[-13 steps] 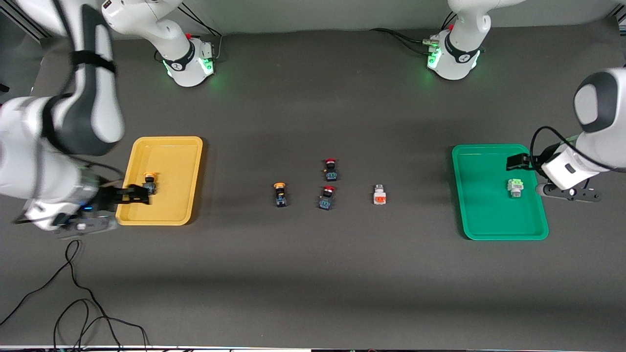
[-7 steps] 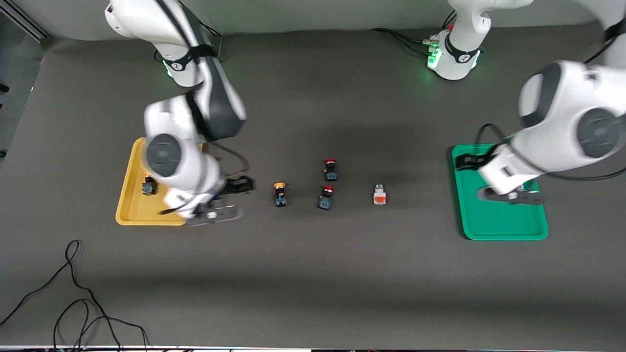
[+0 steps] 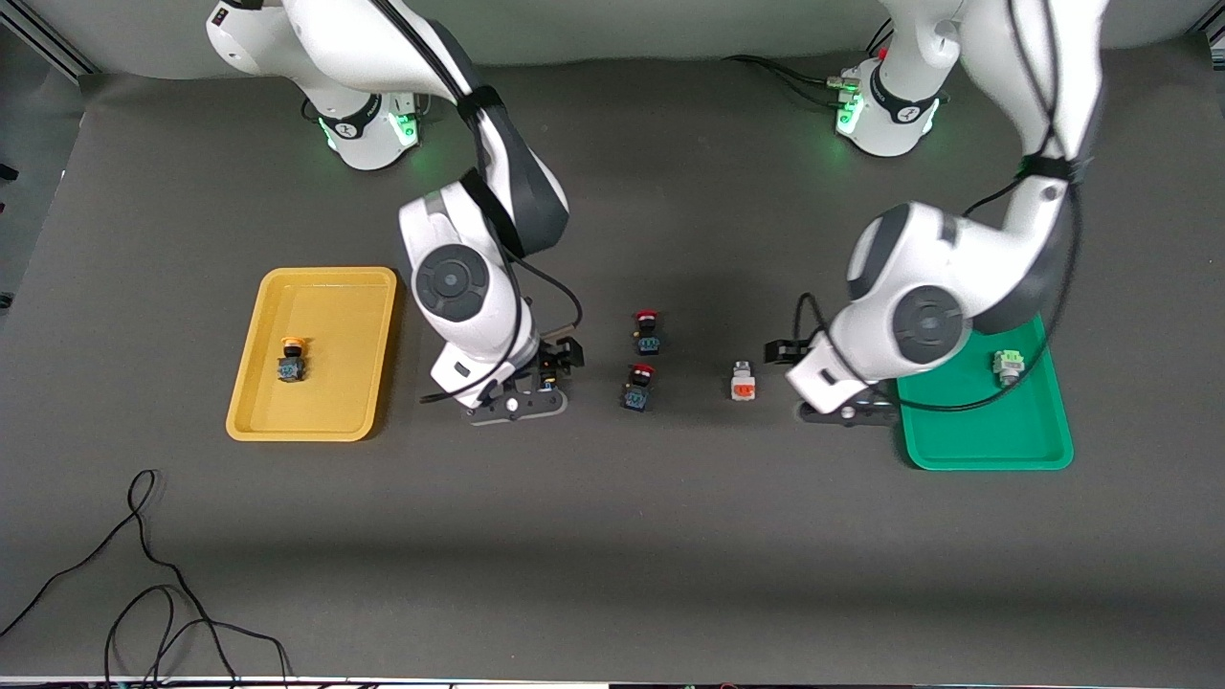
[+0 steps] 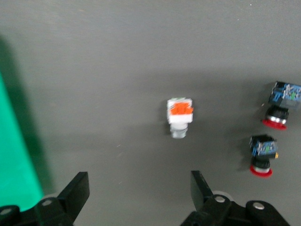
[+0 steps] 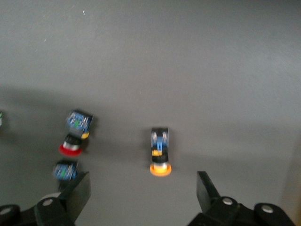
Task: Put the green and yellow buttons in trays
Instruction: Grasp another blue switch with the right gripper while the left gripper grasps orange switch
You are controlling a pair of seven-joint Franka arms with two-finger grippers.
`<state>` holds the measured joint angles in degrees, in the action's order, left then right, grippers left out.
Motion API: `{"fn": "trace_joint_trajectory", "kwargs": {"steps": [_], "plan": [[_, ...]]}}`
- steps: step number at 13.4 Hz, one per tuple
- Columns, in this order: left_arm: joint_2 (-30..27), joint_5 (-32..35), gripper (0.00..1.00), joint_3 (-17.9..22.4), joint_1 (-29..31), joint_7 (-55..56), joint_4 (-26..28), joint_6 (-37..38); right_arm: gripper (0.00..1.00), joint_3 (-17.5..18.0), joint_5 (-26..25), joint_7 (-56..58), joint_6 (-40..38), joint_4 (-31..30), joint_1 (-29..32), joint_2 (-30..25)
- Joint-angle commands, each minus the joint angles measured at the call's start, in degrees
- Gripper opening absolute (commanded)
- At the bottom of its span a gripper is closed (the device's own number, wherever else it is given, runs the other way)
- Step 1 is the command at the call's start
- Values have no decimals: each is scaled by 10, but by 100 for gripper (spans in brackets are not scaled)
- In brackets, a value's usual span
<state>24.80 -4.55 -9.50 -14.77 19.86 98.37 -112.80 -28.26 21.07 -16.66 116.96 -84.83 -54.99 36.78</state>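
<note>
One yellow-capped button is in the yellow tray and the green-faced button in the green tray. Swung in from the trays within a second: right gripper, fingers wide, over the second yellow button; left gripper, fingers wide, over the counter beside an orange-faced switch.

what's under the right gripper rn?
The right gripper hangs with jaws open over bare table, above a yellow-capped button lying on its side. In the front view the arm covers that button; only the right wrist view shows it. Two red-capped switches lie beside it.
</note>
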Motion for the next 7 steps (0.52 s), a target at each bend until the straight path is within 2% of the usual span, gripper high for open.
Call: {"fn": "trace_joint_trajectory", "kwargs": {"steps": [1, 3, 6, 7], "plan": [[19, -1, 96, 10, -32, 25, 33, -71, 100, -6, 10, -7, 182, -121, -31, 15], [34, -1, 97, 10, -41, 45, 68, -147, 100, -4, 14, -7, 266, -139, -45, 63], [64, 0, 97, 10, -57, 49, 109, -242, 99, 6, 16, -14, 289, -139, -46, 83], [73, 1, 97, 10, -59, 50, 118, -265, 90, 6, 17, -15, 287, -138, -46, 82]]}}
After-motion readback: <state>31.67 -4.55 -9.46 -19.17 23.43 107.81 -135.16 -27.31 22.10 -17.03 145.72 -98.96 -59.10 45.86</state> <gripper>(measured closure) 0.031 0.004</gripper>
